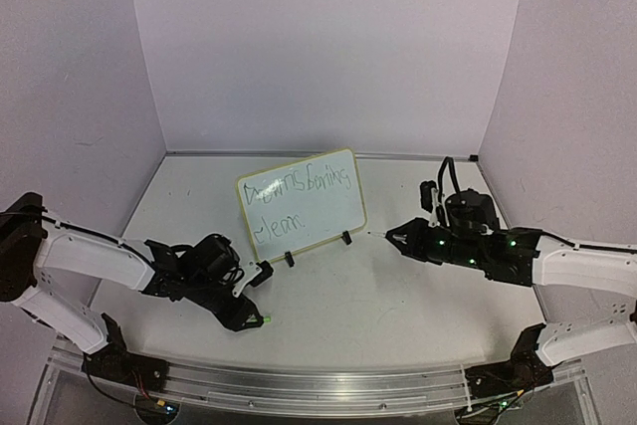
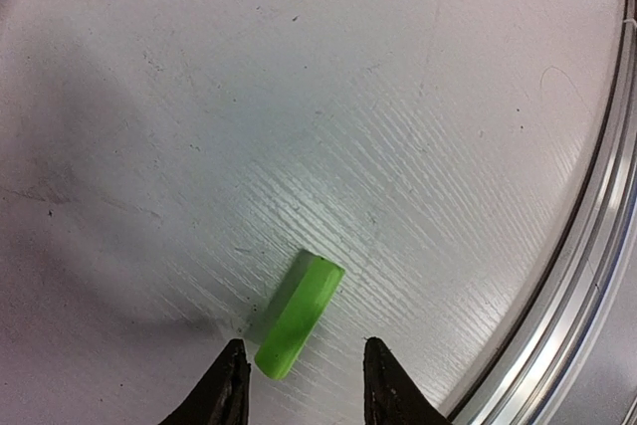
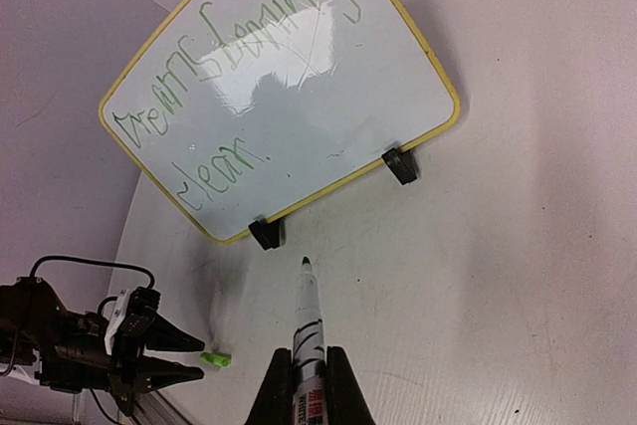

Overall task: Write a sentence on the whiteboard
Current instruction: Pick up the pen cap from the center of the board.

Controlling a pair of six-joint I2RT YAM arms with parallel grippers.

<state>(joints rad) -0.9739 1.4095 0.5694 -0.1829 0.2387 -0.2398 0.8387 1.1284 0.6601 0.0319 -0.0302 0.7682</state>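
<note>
The whiteboard (image 1: pixel 317 221) stands on two black feet at the table's middle, and also shows in the right wrist view (image 3: pixel 398 97). The sentence (image 1: pixel 299 189) is green handwriting in two lines (image 3: pixel 234 47). My right gripper (image 1: pixel 398 237) is shut on a marker (image 3: pixel 308 320), uncapped, whose tip points at the table just in front of the board's feet without touching the board. My left gripper (image 2: pixel 304 370) is open low over the table, left of the board. A green marker cap (image 2: pixel 299 316) lies on the table between its fingertips, not held. The cap also shows in the top view (image 1: pixel 266 320) and the right wrist view (image 3: pixel 215 357).
A metal rail (image 2: pixel 597 246) runs along the table's near edge (image 1: pixel 318 385), close to the right of my left gripper. Pale walls (image 1: pixel 328 47) enclose the table at the back and both sides.
</note>
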